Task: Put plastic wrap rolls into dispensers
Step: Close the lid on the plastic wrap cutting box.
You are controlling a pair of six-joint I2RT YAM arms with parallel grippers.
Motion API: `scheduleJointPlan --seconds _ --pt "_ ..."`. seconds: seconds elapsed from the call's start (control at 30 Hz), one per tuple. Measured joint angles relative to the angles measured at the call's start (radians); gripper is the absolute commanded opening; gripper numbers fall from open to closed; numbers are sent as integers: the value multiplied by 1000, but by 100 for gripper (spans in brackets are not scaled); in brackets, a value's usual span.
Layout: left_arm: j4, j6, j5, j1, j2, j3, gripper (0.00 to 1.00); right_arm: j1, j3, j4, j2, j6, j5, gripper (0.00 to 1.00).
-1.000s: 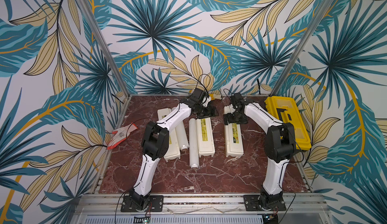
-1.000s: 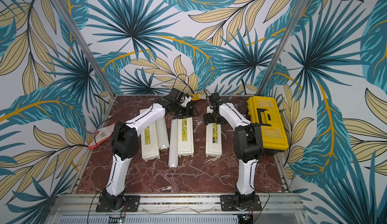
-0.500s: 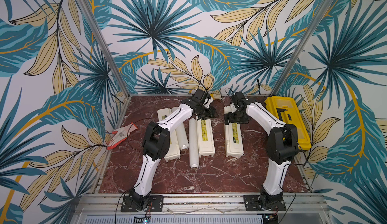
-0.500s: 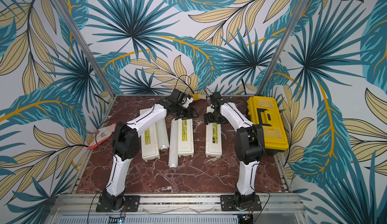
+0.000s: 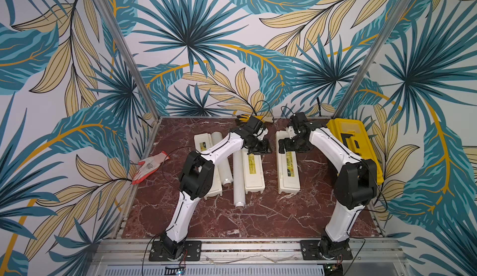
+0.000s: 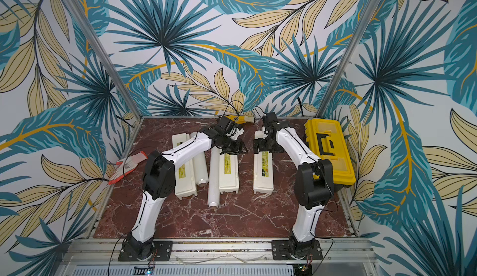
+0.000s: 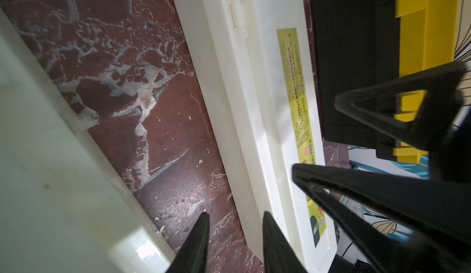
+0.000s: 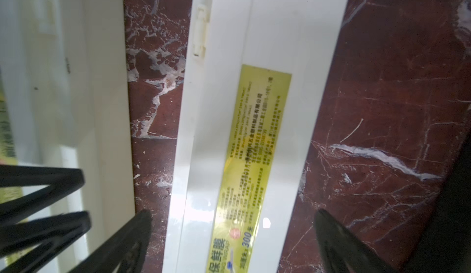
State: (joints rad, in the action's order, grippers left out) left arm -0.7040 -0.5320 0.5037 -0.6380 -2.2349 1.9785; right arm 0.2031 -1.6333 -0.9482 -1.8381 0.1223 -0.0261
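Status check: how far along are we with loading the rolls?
Done: nothing visible; the left dispenser, middle dispenser and right dispenser look shut, two plastic wrap rolls lie on the table. In hand: right gripper, open, straddles the right dispenser's far end; left gripper hovers beside the middle dispenser, holding nothing visible. Left: open lids, load rolls.

Palm-leaf wallpaper walls (image 5: 180, 29) (teal, tan) enclose a red marble tabletop (image 5: 232, 223).

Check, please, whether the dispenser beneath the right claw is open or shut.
Shut: the dispenser has its yellow-labelled lid lying flat on top; no interior visible.
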Motion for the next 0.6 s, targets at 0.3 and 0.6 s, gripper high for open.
scheduleJointPlan --seconds 0.3,0.6 --pt "-5 1 8 -36 0 -71 31 -50 109 6 129 8 -141 99" --pt "11 45 98 -60 55 -201 30 -86 379 25 246 88 -249 99"
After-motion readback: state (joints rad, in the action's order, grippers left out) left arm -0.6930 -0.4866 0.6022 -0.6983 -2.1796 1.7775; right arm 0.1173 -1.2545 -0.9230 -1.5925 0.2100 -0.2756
